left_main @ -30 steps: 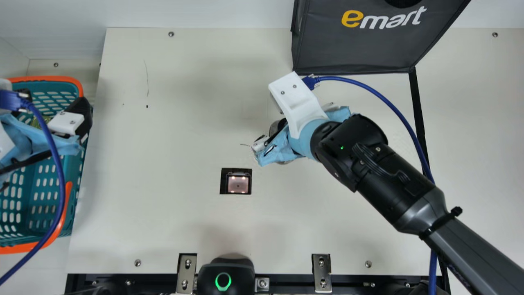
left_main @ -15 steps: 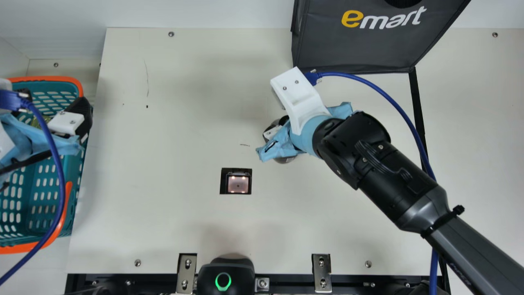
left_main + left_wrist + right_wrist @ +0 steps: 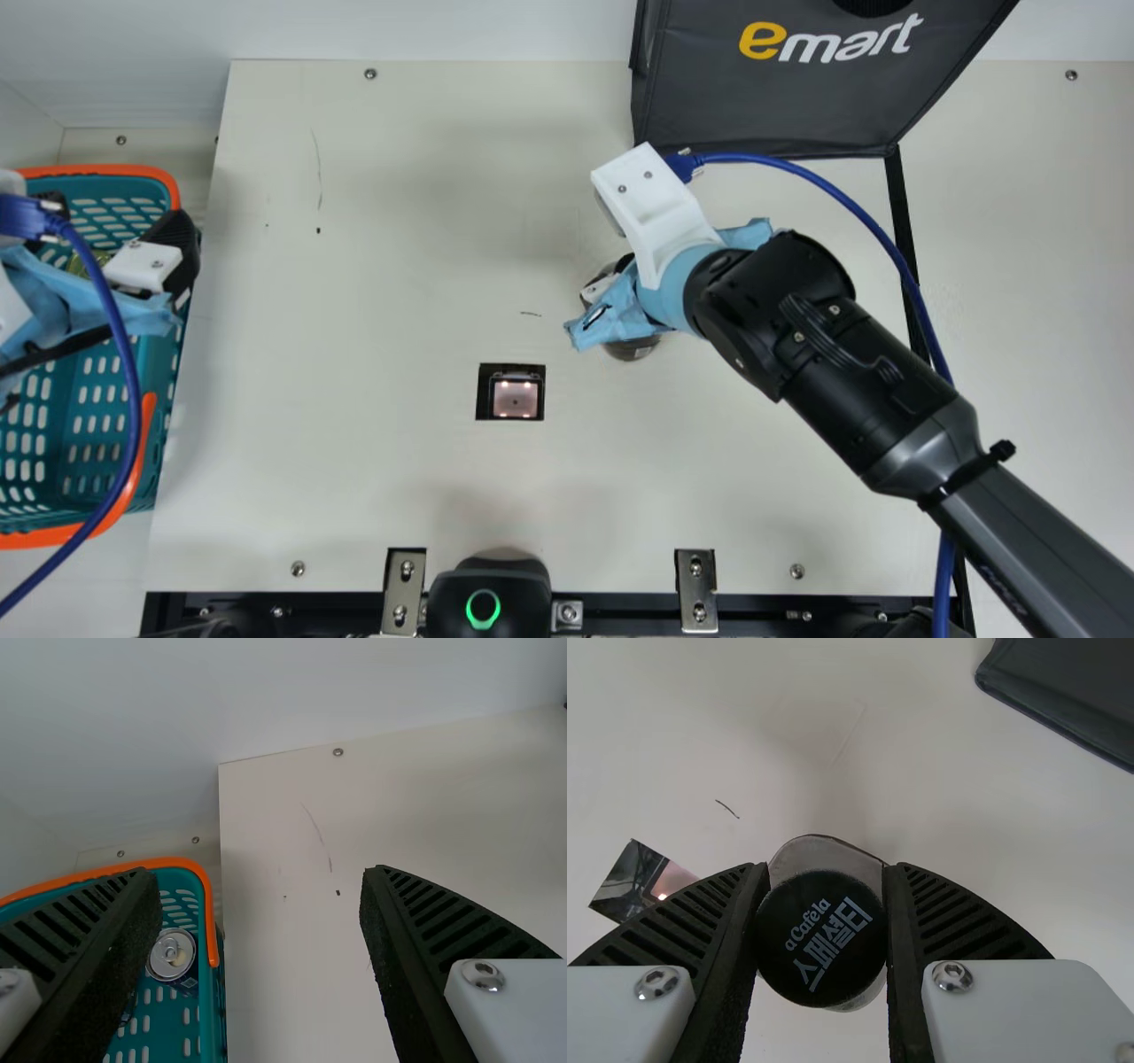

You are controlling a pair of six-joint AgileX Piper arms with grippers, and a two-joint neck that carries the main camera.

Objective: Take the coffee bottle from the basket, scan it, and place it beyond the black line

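Cream table [image 3: 354, 478] is crossed by the black line [image 3: 902, 235]. Between the scanner [image 3: 516, 399] and that line, the coffee bottle [image 3: 819, 943] is clamped by the right gripper [image 3: 825, 870]; the left gripper [image 3: 255, 890] is spread, holding nothing, at the basket [image 3: 106, 169]. Post-scan transfer is presumed; scan completion cannot be confirmed. If scanned, the bottle should next be carried across the line, lowered upright and released.

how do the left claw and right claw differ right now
The right claw is closed on the coffee bottle, while the left claw is wide open with nothing in its grip. The left claw is at the basket; the right claw is over the table. Both have black ribbed fingers and light blue wrapping behind them.
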